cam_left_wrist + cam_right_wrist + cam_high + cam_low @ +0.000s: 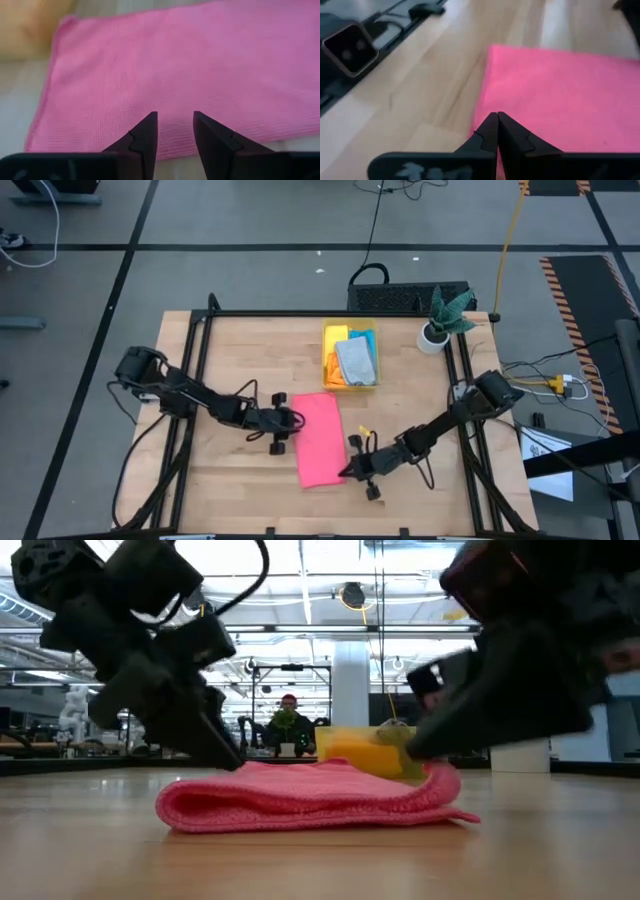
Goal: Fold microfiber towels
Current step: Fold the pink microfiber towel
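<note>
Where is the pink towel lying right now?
In the high view, the pink towel lies folded at mid-table, just below the yellow bin, between the left gripper and the right gripper.

High view straight down; low view level, close; wrist views closer (all share pink towel).

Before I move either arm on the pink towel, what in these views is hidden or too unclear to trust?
- Right gripper: shut at the pink towel's edge; whether cloth is pinched is hidden by its own fingers in the right wrist view.
- Left gripper: open above the towel; contact unclear, blurred in the low view.
- Towels in the yellow bin: overlapped in the high view; count and folds unreadable.
- Towel's layers: low view shows one rolled edge only.
</note>
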Controlling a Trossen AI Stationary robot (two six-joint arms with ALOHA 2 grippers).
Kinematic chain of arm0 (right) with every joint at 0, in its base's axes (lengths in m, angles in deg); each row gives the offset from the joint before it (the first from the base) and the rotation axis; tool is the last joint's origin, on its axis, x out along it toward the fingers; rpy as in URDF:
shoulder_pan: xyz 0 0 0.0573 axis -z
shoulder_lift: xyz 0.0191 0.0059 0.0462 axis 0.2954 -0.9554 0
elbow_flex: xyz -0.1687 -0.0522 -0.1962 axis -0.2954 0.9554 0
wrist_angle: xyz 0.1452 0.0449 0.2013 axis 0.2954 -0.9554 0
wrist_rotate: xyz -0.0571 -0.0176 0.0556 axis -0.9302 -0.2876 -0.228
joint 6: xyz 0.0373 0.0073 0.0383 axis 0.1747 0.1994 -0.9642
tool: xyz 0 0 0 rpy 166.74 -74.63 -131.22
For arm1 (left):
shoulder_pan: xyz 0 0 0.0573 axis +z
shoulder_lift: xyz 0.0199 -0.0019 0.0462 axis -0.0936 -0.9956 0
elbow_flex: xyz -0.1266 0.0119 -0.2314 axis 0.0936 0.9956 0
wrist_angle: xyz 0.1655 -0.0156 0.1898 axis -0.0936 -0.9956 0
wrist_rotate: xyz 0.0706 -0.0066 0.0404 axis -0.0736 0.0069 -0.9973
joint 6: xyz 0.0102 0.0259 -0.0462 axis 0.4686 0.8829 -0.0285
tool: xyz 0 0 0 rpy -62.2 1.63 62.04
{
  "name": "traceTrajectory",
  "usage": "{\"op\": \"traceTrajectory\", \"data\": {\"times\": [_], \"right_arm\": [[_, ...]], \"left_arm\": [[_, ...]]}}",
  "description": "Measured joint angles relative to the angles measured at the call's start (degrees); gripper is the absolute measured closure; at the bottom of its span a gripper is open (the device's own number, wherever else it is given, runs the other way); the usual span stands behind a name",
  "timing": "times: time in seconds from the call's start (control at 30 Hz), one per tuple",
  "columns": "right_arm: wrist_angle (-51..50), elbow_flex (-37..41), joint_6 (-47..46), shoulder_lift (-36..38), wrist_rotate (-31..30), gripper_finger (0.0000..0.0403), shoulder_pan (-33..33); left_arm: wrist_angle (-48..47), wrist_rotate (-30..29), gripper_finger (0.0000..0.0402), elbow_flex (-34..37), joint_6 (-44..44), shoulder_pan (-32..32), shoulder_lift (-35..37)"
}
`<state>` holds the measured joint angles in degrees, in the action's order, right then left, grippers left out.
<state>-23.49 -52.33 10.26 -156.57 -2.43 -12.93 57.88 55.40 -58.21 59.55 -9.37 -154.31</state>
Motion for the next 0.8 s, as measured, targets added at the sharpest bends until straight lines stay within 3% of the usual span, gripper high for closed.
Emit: {"op": "traceTrajectory", "data": {"times": [0.2, 0.4, 0.63, 0.8], "right_arm": [[1.2, 0.0, 4.5, -0.8, -0.4, 0.0403, -0.5], [10.6, 0.0, 7.2, -0.5, 0.0, 0.0386, -2.3], [9.5, 0.0, 3.7, -0.5, 3.0, 0.0316, -1.2], [8.0, 0.0, 3.3, -0.5, 3.0, 0.0266, -0.8]], "left_arm": [[-0.1, -5.8, 0.0275, -0.1, -1.6, -2.5, -1.6], [6.6, -10.5, 0.0275, -2.0, 5.2, -13.0, -1.5], [16.2, -2.8, 0.0275, -2.5, 1.3, -20.3, -1.5], [17.2, -2.1, 0.0274, -2.9, 10.3, -21.9, -1.5]]}}
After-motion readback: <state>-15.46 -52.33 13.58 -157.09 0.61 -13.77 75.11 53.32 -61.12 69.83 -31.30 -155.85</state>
